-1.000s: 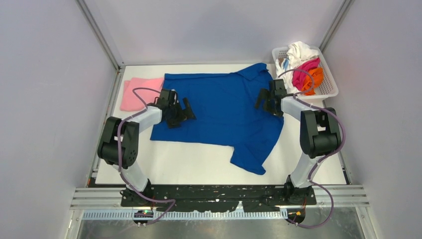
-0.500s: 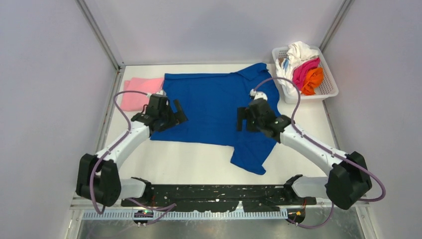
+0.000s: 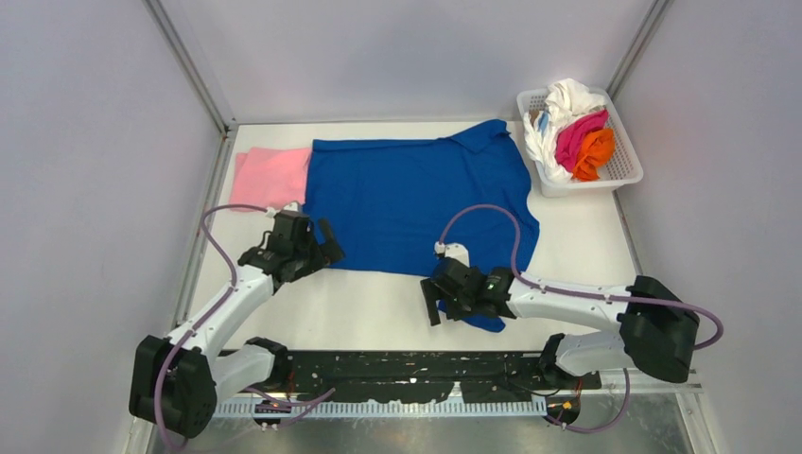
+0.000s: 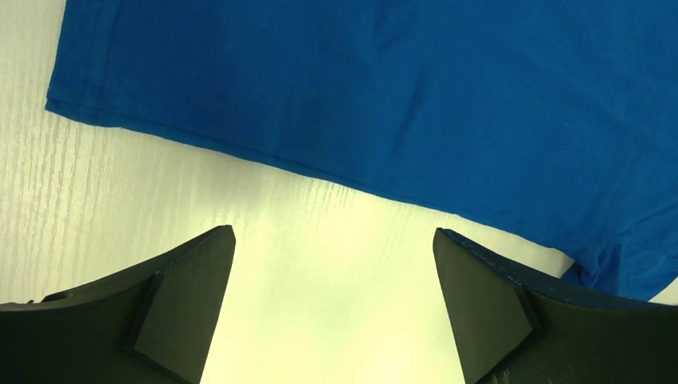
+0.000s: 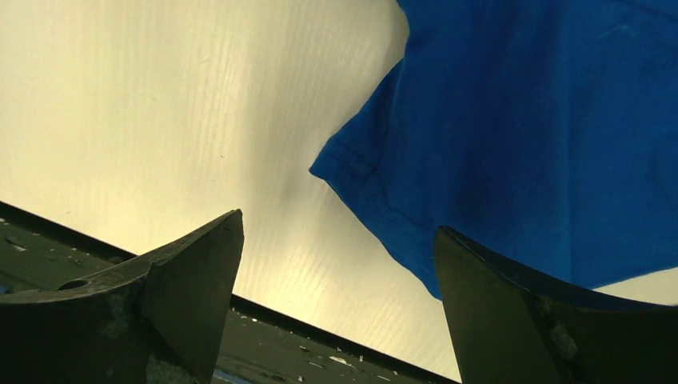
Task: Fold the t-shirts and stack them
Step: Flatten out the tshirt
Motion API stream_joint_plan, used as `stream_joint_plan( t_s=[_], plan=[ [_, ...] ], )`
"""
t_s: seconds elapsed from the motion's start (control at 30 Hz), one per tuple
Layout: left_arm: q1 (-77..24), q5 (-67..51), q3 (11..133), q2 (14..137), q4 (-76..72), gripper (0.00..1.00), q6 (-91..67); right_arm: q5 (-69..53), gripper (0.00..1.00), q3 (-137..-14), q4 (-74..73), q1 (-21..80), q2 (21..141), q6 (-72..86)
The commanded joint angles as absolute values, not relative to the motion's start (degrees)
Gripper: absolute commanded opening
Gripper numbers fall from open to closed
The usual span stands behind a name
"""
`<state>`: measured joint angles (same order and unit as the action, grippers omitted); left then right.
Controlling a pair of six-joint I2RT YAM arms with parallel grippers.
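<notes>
A royal blue t-shirt (image 3: 416, 194) lies spread flat on the white table, its print not showing. A folded light pink t-shirt (image 3: 270, 176) lies at its left. White, magenta and orange tees (image 3: 579, 132) are piled in the basket. My left gripper (image 3: 326, 248) is open and empty over bare table at the blue shirt's near left hem (image 4: 200, 144). My right gripper (image 3: 432, 301) is open and empty beside the near sleeve tip (image 5: 352, 172), low by the table's front edge.
A white mesh basket (image 3: 624, 170) stands at the back right corner. The black base rail (image 3: 416, 364) runs along the near table edge, just under my right gripper. Grey walls enclose the table on three sides.
Both arms have drawn back toward the near edge. The left gripper left the shirt's left side for its near hem; the right moved from the collar side down to the sleeve.
</notes>
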<state>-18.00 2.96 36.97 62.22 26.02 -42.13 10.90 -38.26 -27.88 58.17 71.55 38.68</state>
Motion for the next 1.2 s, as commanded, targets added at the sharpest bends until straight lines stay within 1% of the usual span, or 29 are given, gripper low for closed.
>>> stream_joint_plan(
  t_s=[0.0,0.1,0.23,0.43,0.53,0.63,0.7,0.87,0.97,1.07,1.17],
  plan=[
    [-17.93,3.51,35.82,59.55,26.28,1.0,-43.15,15.02,0.95,-40.2,-25.28,61.61,76.66,41.17],
    [-17.93,4.02,35.22,58.54,26.71,1.0,-43.24,15.9,0.95,-41.57,-25.81,63.17,79.97,40.98],
    [-17.94,5.1,34.7,57.05,27.25,1.0,-43.2,14.19,0.96,-44.81,-26.94,66.61,83.87,41.02],
    [-17.93,5.71,34.39,55.49,27.37,1.0,-43.12,14.0,0.95,-52.69,-33.05,70.79,85.32,44.1],
    [-17.93,6.0,34.66,55.29,27.67,1.0,-42.99,13.81,0.95,-54.01,-33.24,71.13,84.18,44.59],
    [-17.93,6.19,35.01,55.53,27.85,1.0,-42.82,12.28,0.95,-52.15,-29.47,71.17,80.22,43.53],
    [-17.93,5.88,35.37,55.82,27.83,1.0,-42.8,14.41,0.95,-50.23,-29.98,71.02,76.96,44.26],
    [-17.93,3.5,34.59,56.37,26.28,1.0,-43.25,22.72,0.95,-44.24,-39.62,68.58,68.01,48.84],
    [-17.94,2.96,34.42,56.67,25.9,1.0,-43.24,22.77,0.95,-38.07,-42.54,66.23,62.53,51.39],
    [-17.93,2.4,34.14,57.26,25.07,1.0,-43.37,19.53,0.95,-32.37,-39.7,62.63,55.53,50.52],
    [-17.93,1.56,34.09,58.11,24.39,1.0,-43.59,16.02,0.95,-30.47,-32.72,61.66,52.79,47.68]
  ],
)
